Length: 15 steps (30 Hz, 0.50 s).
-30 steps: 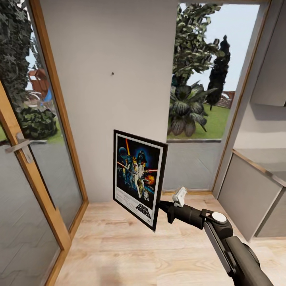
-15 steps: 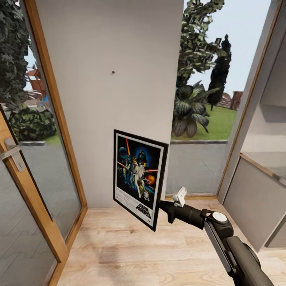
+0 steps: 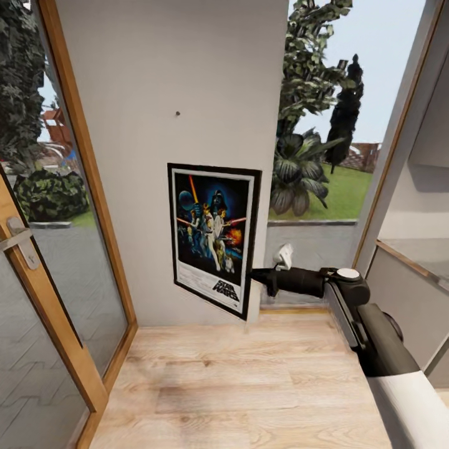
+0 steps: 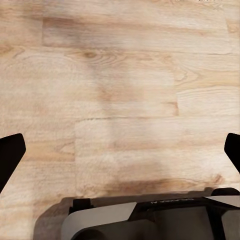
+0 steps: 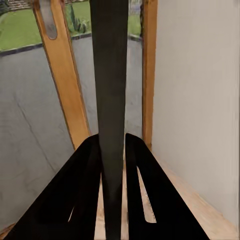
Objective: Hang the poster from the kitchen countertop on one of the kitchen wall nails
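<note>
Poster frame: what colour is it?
Black, with a thin white border inside, on the upright rectangular Star Wars poster; clearest in the head view.

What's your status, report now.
Right tool clamped on poster edge. Left tool open over floor. Nail above poster, wall path clear.

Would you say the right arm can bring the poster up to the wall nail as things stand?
Probably yes: the right tool grips the poster by its edge, the nail sits above it on bare wall, and nothing lies between.
</note>
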Tool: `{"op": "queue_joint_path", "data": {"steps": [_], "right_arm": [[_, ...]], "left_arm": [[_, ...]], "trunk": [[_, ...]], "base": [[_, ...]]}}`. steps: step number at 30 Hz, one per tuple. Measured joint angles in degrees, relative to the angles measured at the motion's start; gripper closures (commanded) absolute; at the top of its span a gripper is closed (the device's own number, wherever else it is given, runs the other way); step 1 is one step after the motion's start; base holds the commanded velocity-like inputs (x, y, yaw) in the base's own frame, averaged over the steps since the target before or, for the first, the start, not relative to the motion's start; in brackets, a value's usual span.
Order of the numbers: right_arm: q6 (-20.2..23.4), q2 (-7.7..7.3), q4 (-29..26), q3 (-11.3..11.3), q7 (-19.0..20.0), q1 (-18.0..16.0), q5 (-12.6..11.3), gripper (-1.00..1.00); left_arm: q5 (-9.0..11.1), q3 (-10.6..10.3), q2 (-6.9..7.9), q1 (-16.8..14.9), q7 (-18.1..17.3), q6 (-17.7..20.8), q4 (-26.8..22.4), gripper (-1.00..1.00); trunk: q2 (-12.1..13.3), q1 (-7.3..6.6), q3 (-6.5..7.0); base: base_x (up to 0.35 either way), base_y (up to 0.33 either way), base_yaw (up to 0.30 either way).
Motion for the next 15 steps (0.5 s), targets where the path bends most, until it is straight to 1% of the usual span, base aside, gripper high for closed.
{"op": "queue_joint_path", "data": {"steps": [2,3,4,7,8,11,15], "right_arm": [[2.2,-0.19,0.1,0.0,1.7,-3.7,-0.2,1.00],[8.8,-0.29,0.2,0.0,6.2,-8.7,0.2,1.00],[10.2,-0.29,0.2,0.0,7.1,-10.6,-0.4,1.00],[13.5,-0.38,0.5,0.0,12.4,-15.7,-0.5,1.00],[13.8,-0.39,0.5,0.0,13.4,-16.7,-0.3,1.00],[14.1,-0.40,0.8,0.0,14.5,-18.5,-0.2,1.00],[14.2,-0.41,3.7,0.1,15.1,-20.9,-0.2,1.00]], "left_arm": [[0.0,0.0,0.00,0.0,0.0,0.0,0.0,-1.00],[0.0,0.0,0.02,0.0,0.0,0.0,0.0,-1.00],[0.0,0.0,0.03,0.0,0.0,0.0,0.0,-1.00],[0.0,0.0,0.05,0.0,0.0,0.0,0.0,-1.00],[0.0,0.0,0.06,0.0,0.0,0.0,0.0,-1.00],[-0.1,0.0,0.06,0.0,0.0,-0.1,0.0,-1.00],[-0.1,0.0,0.06,0.0,0.0,-0.1,0.0,-1.00]], "trunk": [[0.0,0.00,0.01],[0.0,0.02,0.01],[0.0,-0.01,0.01],[0.0,0.00,0.01],[0.0,0.00,0.00],[0.0,0.00,0.00],[0.0,0.00,0.00]], "base": [[0.000,0.000,0.000],[0.000,0.000,0.000],[0.000,0.000,0.000],[0.000,0.000,0.000],[0.000,0.000,0.000],[0.000,0.000,0.000],[0.000,0.000,0.000]]}}
